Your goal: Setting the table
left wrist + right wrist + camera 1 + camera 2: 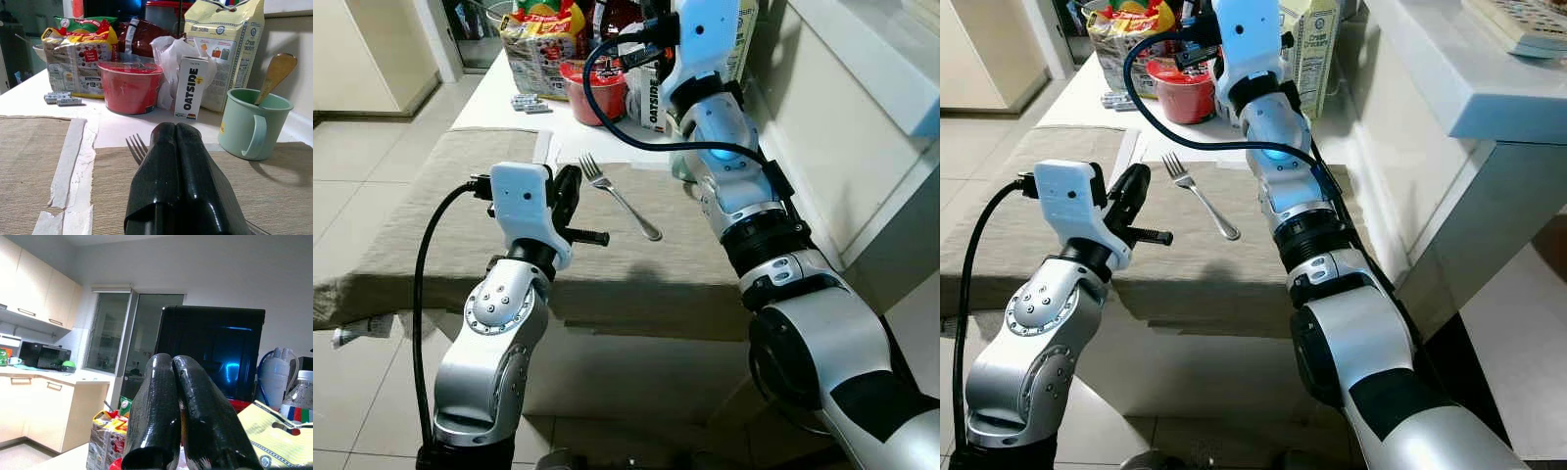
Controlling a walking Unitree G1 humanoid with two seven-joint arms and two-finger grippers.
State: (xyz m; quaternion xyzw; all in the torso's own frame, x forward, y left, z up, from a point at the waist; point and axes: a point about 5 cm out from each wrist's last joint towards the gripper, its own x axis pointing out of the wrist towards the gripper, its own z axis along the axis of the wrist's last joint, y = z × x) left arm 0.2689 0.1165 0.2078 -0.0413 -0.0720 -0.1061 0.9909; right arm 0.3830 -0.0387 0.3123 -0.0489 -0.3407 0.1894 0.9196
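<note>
A silver fork [622, 196] lies slanted on the beige placemat [636, 269], tines toward the far end of the table. My left gripper [569, 186] hovers just left of the fork's middle, shut and empty; in the left wrist view its fingertips [168, 129] are pressed together with the fork tines [137, 147] just beyond. A green mug [249, 122] holding a wooden spoon [276, 73] stands at the placemat's far right corner. My right gripper [166, 362] is raised high over the far end of the table, shut and holding nothing.
A second placemat [431, 215] lies to the left. Behind the mats stand a red bowl [592, 93], an Oatside carton [651, 98], snack bags [543, 39] and batteries [530, 104]. A wall and white counter [862, 108] close off the right side.
</note>
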